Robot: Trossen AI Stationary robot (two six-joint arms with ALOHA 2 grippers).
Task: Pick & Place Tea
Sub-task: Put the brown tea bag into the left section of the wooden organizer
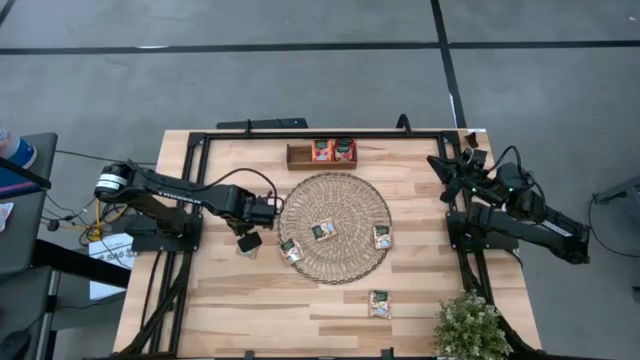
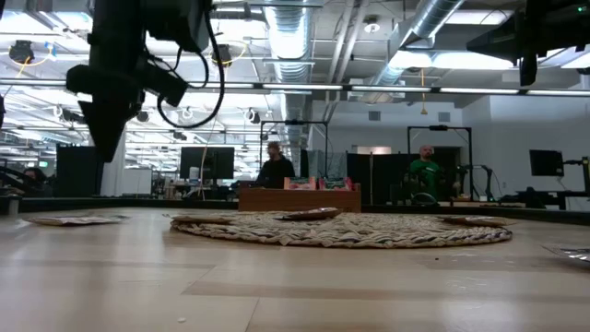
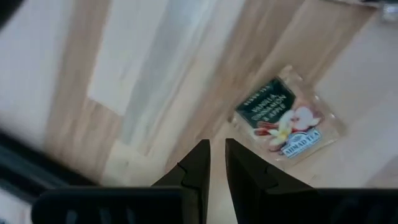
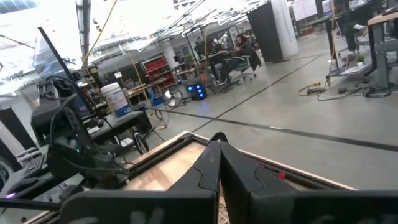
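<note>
Left gripper [image 1: 247, 241], fingers nearly together and empty, hovering just left of the woven mat [image 1: 335, 226], lining up for a tea sachet [image 3: 287, 119]; right gripper [image 1: 452, 163] parking pressed shut at far right.

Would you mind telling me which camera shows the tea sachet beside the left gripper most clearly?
The left wrist view: the tea sachet lies right of centre, print readable, just beyond the left gripper. The high view shows it small and partly hidden, left of the woven mat. The low view shows only a thin sliver. The right wrist view misses it.
</note>
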